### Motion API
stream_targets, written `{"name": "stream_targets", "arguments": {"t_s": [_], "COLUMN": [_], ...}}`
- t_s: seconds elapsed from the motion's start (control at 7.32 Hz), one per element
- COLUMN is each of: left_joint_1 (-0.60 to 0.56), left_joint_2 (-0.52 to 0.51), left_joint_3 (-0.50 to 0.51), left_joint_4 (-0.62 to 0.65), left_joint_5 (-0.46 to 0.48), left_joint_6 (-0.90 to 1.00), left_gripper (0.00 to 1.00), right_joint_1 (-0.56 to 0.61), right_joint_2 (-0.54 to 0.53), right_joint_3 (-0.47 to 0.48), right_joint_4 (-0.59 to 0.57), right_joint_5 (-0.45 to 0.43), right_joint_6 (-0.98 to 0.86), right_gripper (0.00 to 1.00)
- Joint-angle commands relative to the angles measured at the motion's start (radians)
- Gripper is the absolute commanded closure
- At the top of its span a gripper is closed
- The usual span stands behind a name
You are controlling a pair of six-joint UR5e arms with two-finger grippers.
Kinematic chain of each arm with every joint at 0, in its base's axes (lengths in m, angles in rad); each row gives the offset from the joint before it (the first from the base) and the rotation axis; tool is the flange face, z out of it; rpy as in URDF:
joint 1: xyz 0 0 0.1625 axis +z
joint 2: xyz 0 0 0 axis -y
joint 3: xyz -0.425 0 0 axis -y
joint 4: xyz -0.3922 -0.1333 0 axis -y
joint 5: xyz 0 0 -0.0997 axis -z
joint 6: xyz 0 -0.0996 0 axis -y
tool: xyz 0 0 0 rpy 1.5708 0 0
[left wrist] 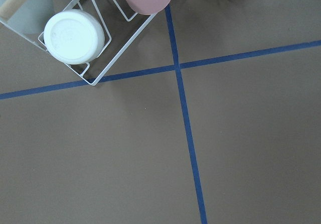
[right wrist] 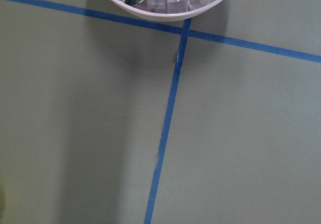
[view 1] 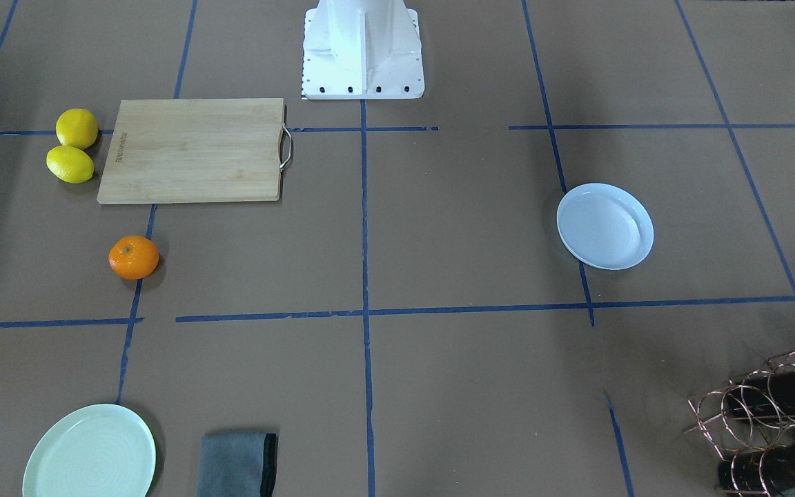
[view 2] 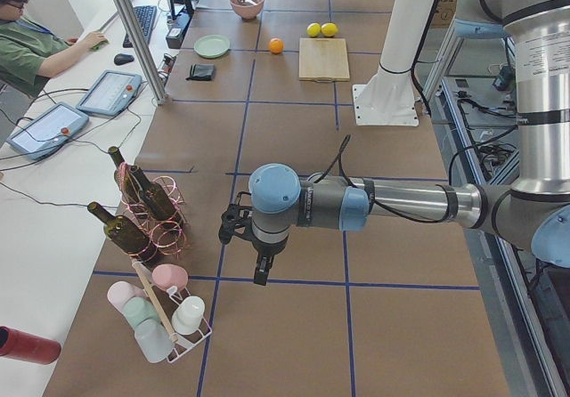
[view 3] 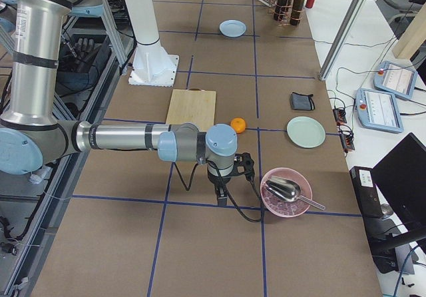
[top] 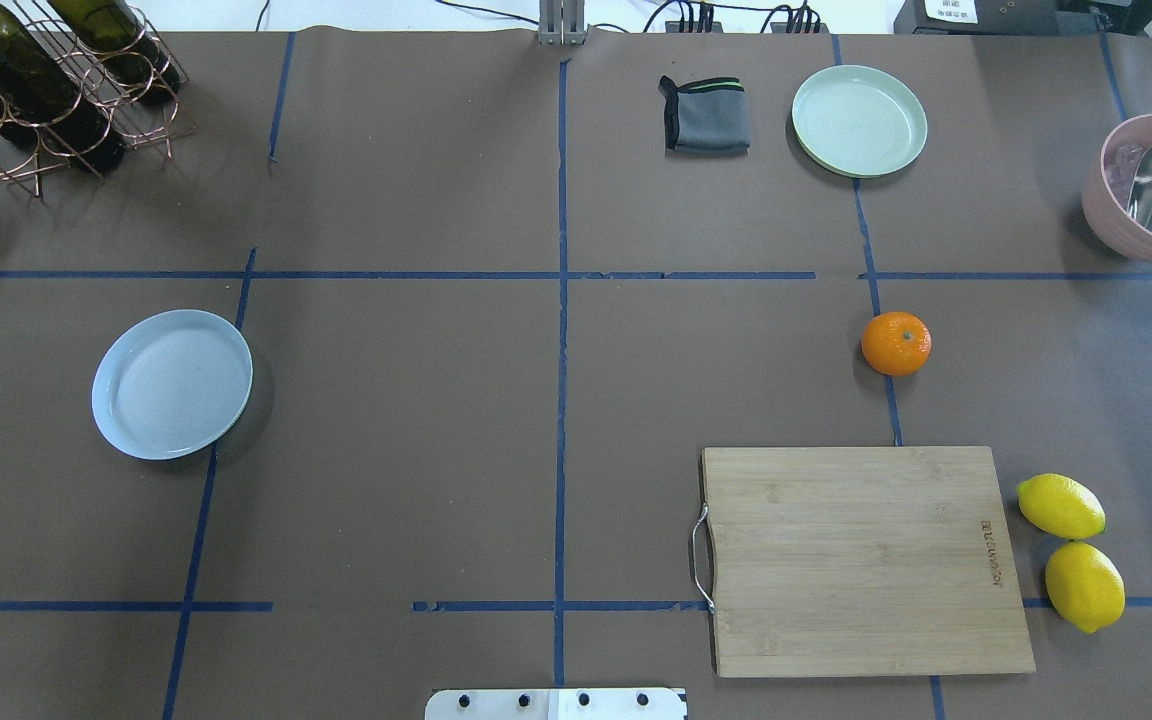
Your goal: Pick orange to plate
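The orange point(top: 896, 343) lies on the brown table on the robot's right half, just beyond the wooden cutting board point(top: 866, 560). It also shows in the front view as the orange point(view 1: 134, 257). The bluish-white plate point(top: 172, 384) sits bare on the left half, far from the fruit. My left gripper point(view 2: 260, 272) shows only in the exterior left view, low over the table near the bottle rack; I cannot tell whether it is open or shut. My right gripper point(view 3: 221, 196) shows only in the exterior right view, beside the pink bowl, nearer the camera than the orange point(view 3: 238, 125); I cannot tell its state either.
Two lemons point(top: 1071, 540) lie right of the board. A mint-green plate point(top: 859, 120) and a grey cloth point(top: 704, 115) sit at the far side. A pink bowl point(top: 1131, 235) holds a metal scoop. A wire bottle rack point(top: 46, 90) and a cup rack point(left wrist: 95, 43) stand at the left end. A person point(view 2: 36, 41) sits at a side desk.
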Motion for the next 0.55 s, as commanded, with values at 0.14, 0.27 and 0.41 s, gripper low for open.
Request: {"name": "stream_targets", "arguments": {"t_s": [0.14, 0.27, 0.41], "left_joint_1": [0.0, 0.002, 0.005], "left_joint_2": [-0.001, -0.001, -0.004], "left_joint_3": [-0.003, -0.003, -0.003], "left_joint_4": [-0.001, -0.001, -0.002], "left_joint_5": [0.0, 0.002, 0.003], "left_joint_6": [0.0, 0.0, 0.0], "left_gripper": [0.0, 0.0, 0.0], "right_joint_1": [-0.002, -0.002, -0.002], "right_joint_2": [0.001, 0.005, 0.011], "right_joint_3": [0.001, 0.007, 0.027], "right_joint_4": [0.003, 0.003, 0.027], "right_joint_5": [0.018, 0.019, 0.018], "right_joint_6": [0.0, 0.0, 0.005], "right_gripper": [0.0, 0.0, 0.0]}}
